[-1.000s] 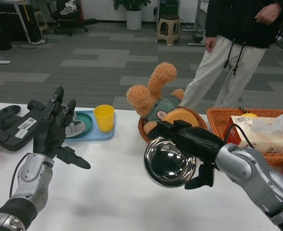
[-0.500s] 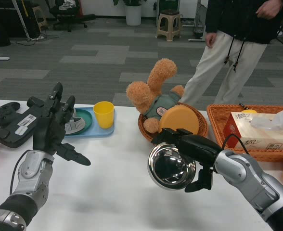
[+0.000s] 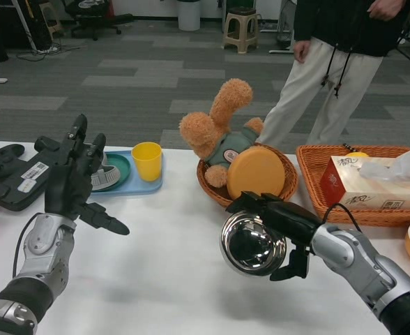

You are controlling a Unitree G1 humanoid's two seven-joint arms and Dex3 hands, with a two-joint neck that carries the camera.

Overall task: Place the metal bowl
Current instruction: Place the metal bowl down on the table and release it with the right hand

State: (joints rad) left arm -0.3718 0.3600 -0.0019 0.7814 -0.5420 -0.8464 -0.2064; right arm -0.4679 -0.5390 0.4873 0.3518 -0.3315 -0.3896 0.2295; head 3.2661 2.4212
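A shiny metal bowl [image 3: 252,244] hangs tilted just above the white table [image 3: 163,279], its hollow facing me. My right hand [image 3: 283,225] grips its far rim from above, with a thumb down the bowl's right side. My left hand [image 3: 71,183] is raised over the table's left part, fingers spread upward and nothing in it.
A round wicker basket [image 3: 212,190] with a plush rabbit [image 3: 215,129] and an orange disc [image 3: 255,173] stands just behind the bowl. A wicker tray [image 3: 313,174] with a tissue box [image 3: 372,183] sits right. A blue tray [image 3: 137,187] with a yellow cup [image 3: 148,160] and a black controller [image 3: 13,183] lie left. A person [image 3: 330,70] stands behind.
The camera has dipped, shifting the whole picture. My right hand has carried the bowl a little lower and to the right, closer to the tabletop. The left hand keeps its raised pose.
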